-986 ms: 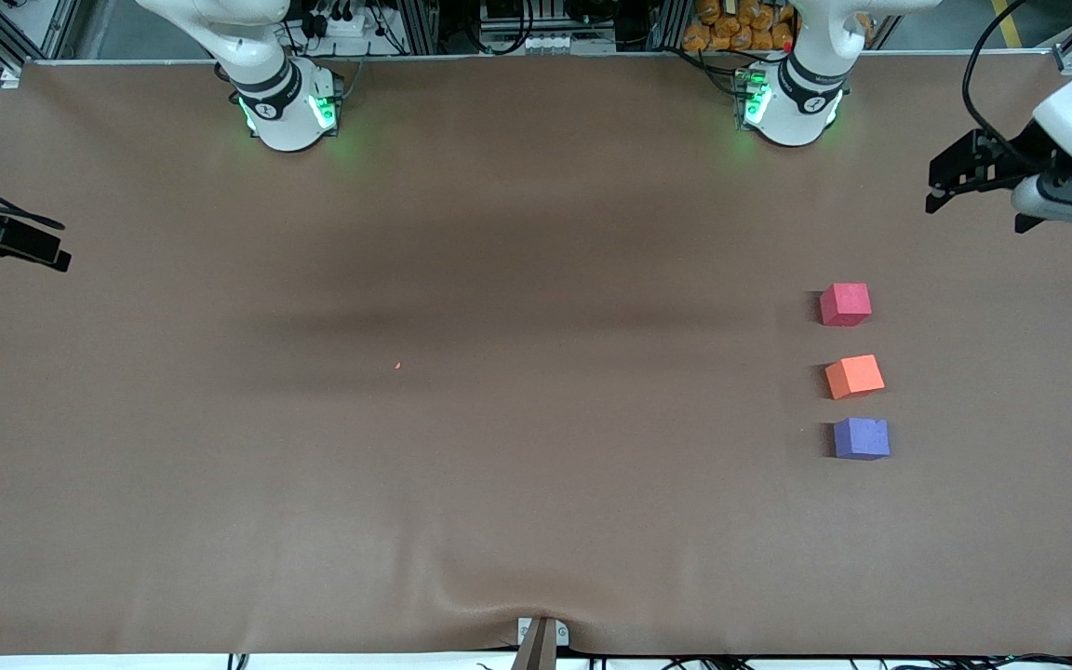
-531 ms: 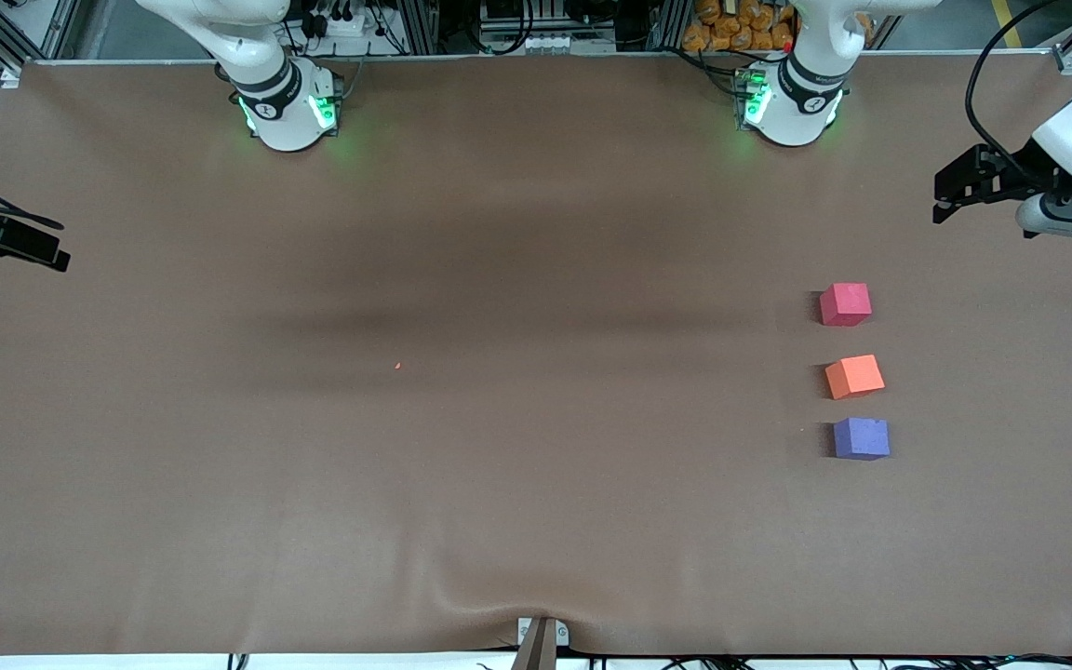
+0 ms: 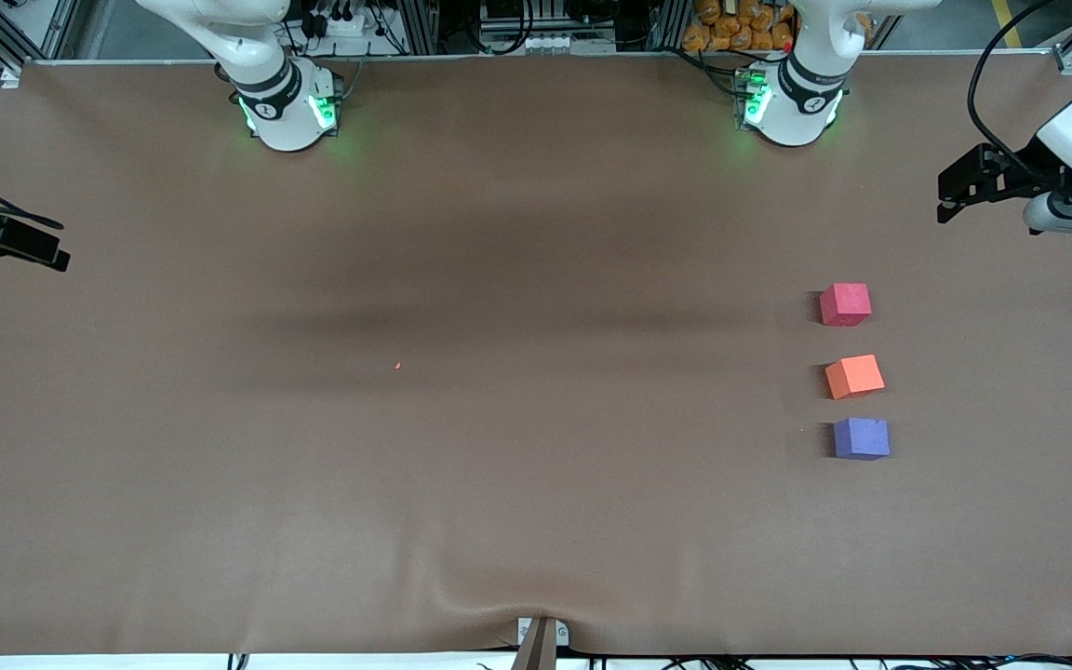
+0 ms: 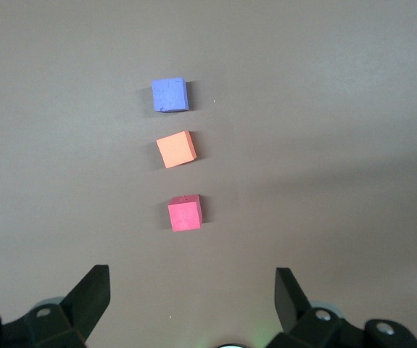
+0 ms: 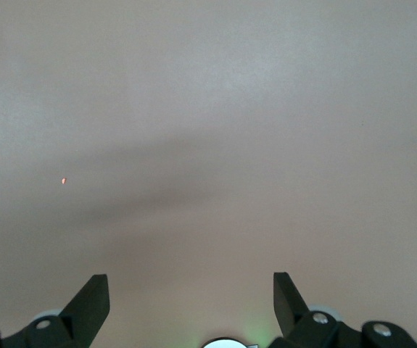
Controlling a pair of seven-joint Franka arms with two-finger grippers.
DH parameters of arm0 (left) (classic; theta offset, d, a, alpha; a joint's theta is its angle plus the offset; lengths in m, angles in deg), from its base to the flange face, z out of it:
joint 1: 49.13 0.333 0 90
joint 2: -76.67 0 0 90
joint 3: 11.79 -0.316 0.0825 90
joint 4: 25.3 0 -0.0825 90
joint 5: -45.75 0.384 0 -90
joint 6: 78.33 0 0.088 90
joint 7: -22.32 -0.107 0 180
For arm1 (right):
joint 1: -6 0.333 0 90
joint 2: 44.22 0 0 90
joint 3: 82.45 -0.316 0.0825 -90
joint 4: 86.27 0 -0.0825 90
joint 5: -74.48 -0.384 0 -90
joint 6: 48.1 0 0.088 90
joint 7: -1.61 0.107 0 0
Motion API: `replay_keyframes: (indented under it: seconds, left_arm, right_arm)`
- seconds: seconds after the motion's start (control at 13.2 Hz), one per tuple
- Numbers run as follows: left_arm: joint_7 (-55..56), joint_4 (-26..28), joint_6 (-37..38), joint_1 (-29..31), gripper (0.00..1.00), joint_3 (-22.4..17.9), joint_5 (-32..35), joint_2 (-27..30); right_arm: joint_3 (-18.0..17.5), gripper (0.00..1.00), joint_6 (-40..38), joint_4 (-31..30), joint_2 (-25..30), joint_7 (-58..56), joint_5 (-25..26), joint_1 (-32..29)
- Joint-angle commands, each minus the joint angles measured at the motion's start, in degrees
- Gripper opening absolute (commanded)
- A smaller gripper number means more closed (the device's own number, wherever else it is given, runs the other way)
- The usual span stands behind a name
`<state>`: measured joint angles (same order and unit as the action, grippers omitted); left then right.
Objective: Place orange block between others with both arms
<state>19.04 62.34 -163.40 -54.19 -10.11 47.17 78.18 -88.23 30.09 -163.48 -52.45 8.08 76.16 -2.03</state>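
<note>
Three small cubes lie in a row at the left arm's end of the table. The orange block (image 3: 854, 376) (image 4: 176, 149) sits between the pinkish-red cube (image 3: 845, 304) (image 4: 185, 214) and the purple-blue cube (image 3: 861, 438) (image 4: 170, 95), with small gaps on both sides. My left gripper (image 3: 947, 197) (image 4: 191, 279) hangs open and empty over bare cloth at that end of the table, apart from the cubes. My right gripper (image 3: 52, 249) (image 5: 191, 284) waits open and empty over the cloth at the right arm's end.
A brown cloth (image 3: 499, 465) covers the table and is wrinkled near its front edge. A tiny orange speck (image 3: 397, 366) (image 5: 64, 180) lies mid-table. A small mount (image 3: 541, 640) sticks up at the front edge. The arms' green-lit bases (image 3: 289, 107) (image 3: 792, 102) stand along the back.
The left gripper has drawn back a little toward the left arm's end of the table, away from the cubes. The cubes and the right arm have not moved.
</note>
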Motion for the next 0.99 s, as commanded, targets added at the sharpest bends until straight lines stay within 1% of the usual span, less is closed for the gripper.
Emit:
replay_keyframes:
  seconds: [0.0,0.23,0.53,0.91]
  left_arm:
    - [2.13,0.25,0.51,-0.03,1.0,0.17,0.08,1.05]
    - [8.28,0.33,1.21,-0.56,1.0,0.34,0.08,1.05]
    - [9.26,0.33,2.88,-0.04,1.0,0.43,0.08,1.48]
    - [9.44,0.33,3.15,0.05,1.0,0.34,0.08,1.57]
  right_arm:
    - [-0.28,1.0,-0.58,0.21,0.49,0.47,0.26,-0.41]
    - [-0.2,1.0,-0.67,0.21,0.67,0.47,0.34,-0.5]
    - [-0.2,1.0,-0.85,0.21,0.67,0.47,0.26,-0.5]
    - [-0.2,1.0,-1.2,0.21,0.76,0.47,0.26,-0.5]
